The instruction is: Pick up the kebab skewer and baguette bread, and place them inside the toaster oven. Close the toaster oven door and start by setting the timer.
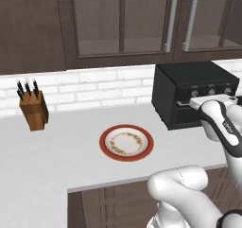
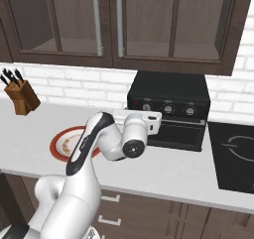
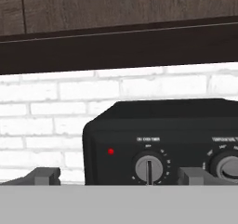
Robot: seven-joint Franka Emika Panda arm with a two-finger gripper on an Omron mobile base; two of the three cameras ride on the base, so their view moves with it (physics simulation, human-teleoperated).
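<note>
Levelled straight at the toaster oven [image 3: 162, 139], pincer [image 3: 116, 176] spread wide and carrying nothing, presumably so the timer knob [image 3: 148, 168] can slip between the tips. Knob dead ahead, just toward 1 o'clock of the gap in the hand view (red lamp [image 3: 110, 151] at its 10 o'clock). Toaster oven door [image 2: 176, 132] apparently up, plate [image 1: 126, 143] bare on the table [image 1: 56, 151].

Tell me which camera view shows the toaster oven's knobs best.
The hand view: one knob faces the camera close up, pointer and dial marks visible, a second at the right edge. The right base view shows the row of knobs small but unobstructed. In the left base view they are tiny and seen at an angle.
</note>
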